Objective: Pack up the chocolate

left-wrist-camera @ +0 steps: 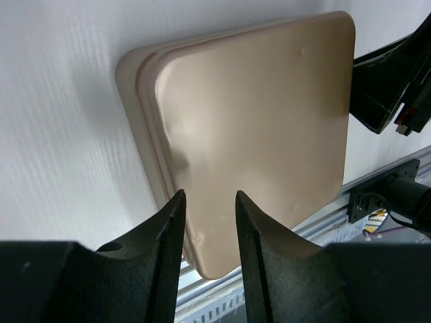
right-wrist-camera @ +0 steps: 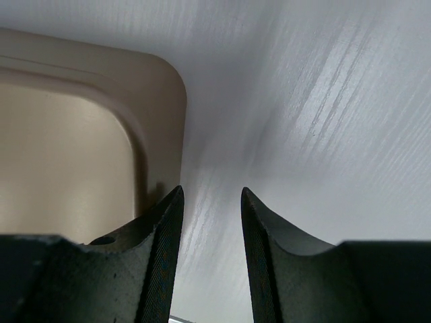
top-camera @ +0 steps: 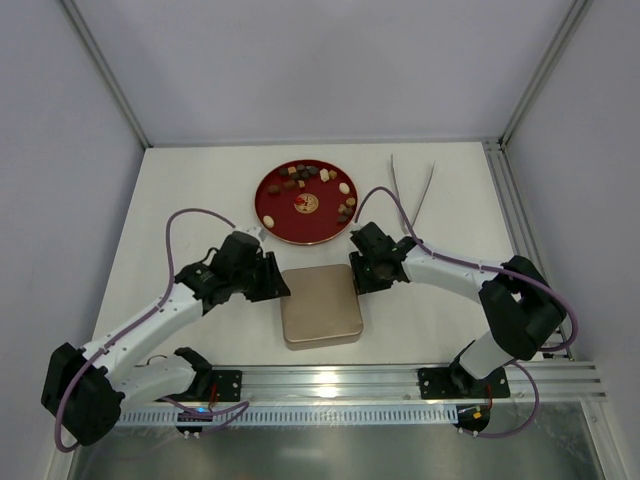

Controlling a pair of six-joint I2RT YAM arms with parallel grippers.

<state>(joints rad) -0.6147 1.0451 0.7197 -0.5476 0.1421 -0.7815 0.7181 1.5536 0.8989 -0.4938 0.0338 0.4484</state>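
Several small dark brown, tan and cream chocolates (top-camera: pixel 290 184) lie on a round red plate (top-camera: pixel 290 226) at the back middle of the table. A square gold tin (top-camera: pixel 320 306) with its lid on sits in front of the plate. My left gripper (top-camera: pixel 279 287) is open and empty at the tin's left edge; in the left wrist view its jaws (left-wrist-camera: pixel 210 199) hover over the tin's lid (left-wrist-camera: pixel 256 114). My right gripper (top-camera: pixel 359 276) is open and empty at the tin's far right corner; in the right wrist view (right-wrist-camera: pixel 211 196) it is over bare table beside that corner (right-wrist-camera: pixel 158 114).
Metal tweezers (top-camera: pixel 412 190) lie on the table right of the plate. The white table is walled at the back and both sides. An aluminium rail (top-camera: pixel 330 380) runs along the near edge. My right arm's gripper shows in the left wrist view (left-wrist-camera: pixel 387 87).
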